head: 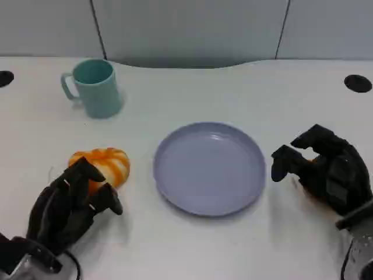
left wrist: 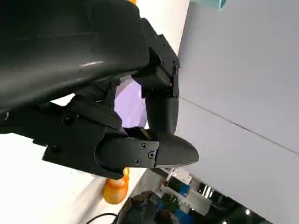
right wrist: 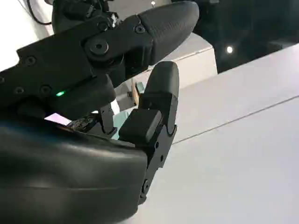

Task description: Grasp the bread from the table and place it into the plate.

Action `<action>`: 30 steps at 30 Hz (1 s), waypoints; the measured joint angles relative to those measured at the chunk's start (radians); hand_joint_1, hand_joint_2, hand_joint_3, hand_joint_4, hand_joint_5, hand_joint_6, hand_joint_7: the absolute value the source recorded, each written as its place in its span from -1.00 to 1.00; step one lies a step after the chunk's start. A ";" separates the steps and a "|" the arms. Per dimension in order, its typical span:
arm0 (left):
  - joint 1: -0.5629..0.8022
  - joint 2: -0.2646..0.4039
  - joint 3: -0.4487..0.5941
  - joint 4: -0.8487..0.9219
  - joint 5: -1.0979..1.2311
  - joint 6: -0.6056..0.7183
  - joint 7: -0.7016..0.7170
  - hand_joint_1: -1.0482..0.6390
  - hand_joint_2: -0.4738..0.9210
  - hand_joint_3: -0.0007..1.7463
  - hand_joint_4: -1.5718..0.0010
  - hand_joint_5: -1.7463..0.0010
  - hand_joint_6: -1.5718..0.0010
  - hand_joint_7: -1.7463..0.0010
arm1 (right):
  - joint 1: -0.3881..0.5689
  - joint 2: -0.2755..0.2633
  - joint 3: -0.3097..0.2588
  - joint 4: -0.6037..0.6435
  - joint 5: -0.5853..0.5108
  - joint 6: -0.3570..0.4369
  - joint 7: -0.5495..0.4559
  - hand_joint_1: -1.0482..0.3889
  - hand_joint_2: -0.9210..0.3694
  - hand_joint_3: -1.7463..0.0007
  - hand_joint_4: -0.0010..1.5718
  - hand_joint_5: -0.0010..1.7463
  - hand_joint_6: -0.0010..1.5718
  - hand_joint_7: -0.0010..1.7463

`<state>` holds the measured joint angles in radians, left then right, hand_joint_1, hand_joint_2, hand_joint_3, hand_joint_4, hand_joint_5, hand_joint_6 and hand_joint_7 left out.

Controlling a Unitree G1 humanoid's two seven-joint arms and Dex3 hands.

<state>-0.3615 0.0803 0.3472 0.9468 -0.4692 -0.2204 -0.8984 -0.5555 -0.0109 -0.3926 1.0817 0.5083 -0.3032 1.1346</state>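
In the head view the white worktop [head: 233, 93] carries a lavender plate [head: 210, 168] near its middle, lying flat with nothing in it. The bread [head: 102, 165], an orange and cream striped bun, rests on the worktop just beside the plate, toward the left edge, with a bare strip of worktop between the two. The left hand [head: 70, 207] sits at the near side of the bread, its fingers [head: 87, 172] curled over the bread's near edge but not closed around it, though whether they touch it cannot be made out. A teal mug [head: 93, 87] stands upright toward the far left corner, handle pointing to the left edge, well apart from the bread and plate. The right hand [head: 323, 169] hovers near the right edge, just beside the plate's rim, fingers bent inward around nothing. Two dark round holes [head: 357, 83] mark the far left and far right of the worktop. In the left wrist view the black fingers [left wrist: 159, 112] arch loosely, with a patch of lavender plate [left wrist: 128, 105] and an orange piece of bread [left wrist: 116, 189] visible past them. In the right wrist view the fingers [right wrist: 156, 107] are curled in with nothing between them.
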 measured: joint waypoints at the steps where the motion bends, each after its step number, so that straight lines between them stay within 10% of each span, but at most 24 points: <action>1: -0.001 0.000 0.000 0.004 0.000 -0.005 0.000 -0.70 1.00 -0.59 0.12 -1.00 0.32 -0.79 | 0.000 0.000 0.001 -0.001 -0.006 -0.001 -0.001 -0.16 -0.92 0.99 -0.07 0.60 0.24 -0.36; 30: -0.008 0.004 -0.006 0.019 0.016 -0.014 0.017 -0.72 1.00 -0.62 0.12 -1.00 0.29 -0.77 | -0.005 0.008 -0.023 0.033 -0.007 -0.068 0.016 -0.21 -0.94 1.00 -0.07 0.62 0.22 -0.33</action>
<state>-0.3697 0.0844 0.3409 0.9660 -0.4527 -0.2345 -0.8811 -0.5608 -0.0034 -0.4161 1.1144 0.5012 -0.3707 1.1503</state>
